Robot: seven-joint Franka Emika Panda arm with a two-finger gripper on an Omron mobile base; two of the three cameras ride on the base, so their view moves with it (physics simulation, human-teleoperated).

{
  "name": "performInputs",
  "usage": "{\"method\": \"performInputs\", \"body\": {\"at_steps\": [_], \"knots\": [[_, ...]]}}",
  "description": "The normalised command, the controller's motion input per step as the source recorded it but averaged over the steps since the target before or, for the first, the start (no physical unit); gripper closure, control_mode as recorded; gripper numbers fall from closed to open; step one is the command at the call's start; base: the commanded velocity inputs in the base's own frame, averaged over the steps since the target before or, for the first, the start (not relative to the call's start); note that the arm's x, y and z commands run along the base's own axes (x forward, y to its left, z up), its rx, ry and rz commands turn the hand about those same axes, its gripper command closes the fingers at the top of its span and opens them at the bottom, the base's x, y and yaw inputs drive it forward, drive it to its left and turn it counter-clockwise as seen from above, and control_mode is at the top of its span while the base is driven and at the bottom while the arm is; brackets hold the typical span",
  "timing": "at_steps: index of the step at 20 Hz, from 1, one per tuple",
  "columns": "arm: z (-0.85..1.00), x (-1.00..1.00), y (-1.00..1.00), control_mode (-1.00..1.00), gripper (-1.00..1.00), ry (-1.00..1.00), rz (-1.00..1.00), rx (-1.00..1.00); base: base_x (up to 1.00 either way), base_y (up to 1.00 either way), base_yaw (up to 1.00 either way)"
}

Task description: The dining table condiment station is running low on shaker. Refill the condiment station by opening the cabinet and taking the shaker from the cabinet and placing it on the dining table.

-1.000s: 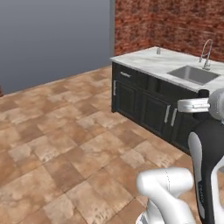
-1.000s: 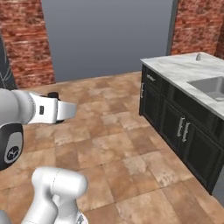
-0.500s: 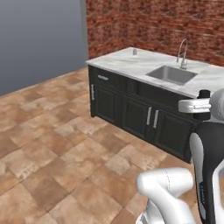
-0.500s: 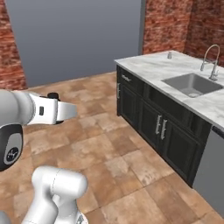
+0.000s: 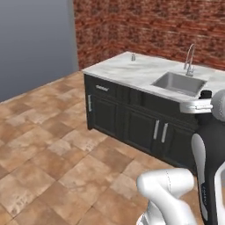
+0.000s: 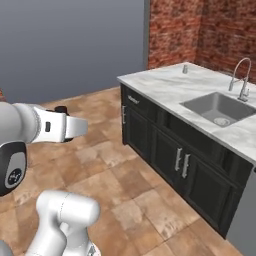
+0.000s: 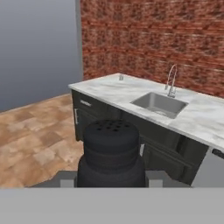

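The black shaker point(image 7: 111, 151) stands upright at the bottom middle of the hand view, its holed top toward the camera. My gripper point(image 7: 111, 180) is shut on its lower body, and the shaker hides most of both fingers. Ahead lies the dining table point(image 7: 109, 89), a white-grey marble top on a dark base with an inset steel sink point(image 7: 159, 104) and a faucet point(image 7: 171, 78). The table also shows in the left base view point(image 5: 132, 70) and the right base view point(image 6: 165, 85), some way beyond my hand point(image 6: 75, 127). The cabinet is out of view.
A small grey shaker point(image 5: 133, 56) stands near the table's far edge. Dark doors with silver handles point(image 6: 180, 160) line the table's base. Red brick wall point(image 7: 153, 39) rises behind and a grey wall point(image 5: 35, 39) to the left. Brown tiled floor point(image 5: 48, 149) lies open before the table.
The whole picture has shifted: the base has moved, so the table now sits further left and larger in both base views. The shaker stays in my grip.
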Motion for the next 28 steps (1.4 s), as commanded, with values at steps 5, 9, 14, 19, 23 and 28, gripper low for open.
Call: {"method": "performInputs", "body": {"at_steps": [5, 9, 14, 19, 23, 28], "knots": [[0.00, 0.00, 0.00, 1.00, 1.00, 0.00, 0.00, 0.00, 1.00, 0.52, -0.20], [0.00, 0.00, 0.00, 1.00, 1.00, 0.00, 0.00, 0.00, 1.00, 0.62, -0.22], [0.00, 0.00, 0.00, 1.00, 1.00, 0.00, 0.00, 0.00, 1.00, 0.62, -0.23], [0.00, 0.00, 0.00, 1.00, 1.00, 0.00, 0.00, 0.00, 1.00, 0.56, -0.21], [0.00, 0.00, 0.00, 1.00, 1.00, 0.00, 0.00, 0.00, 1.00, 0.53, -0.21], [0.00, 0.00, 0.00, 1.00, 1.00, 0.00, 0.00, 0.00, 1.00, 0.54, -0.21]]}}
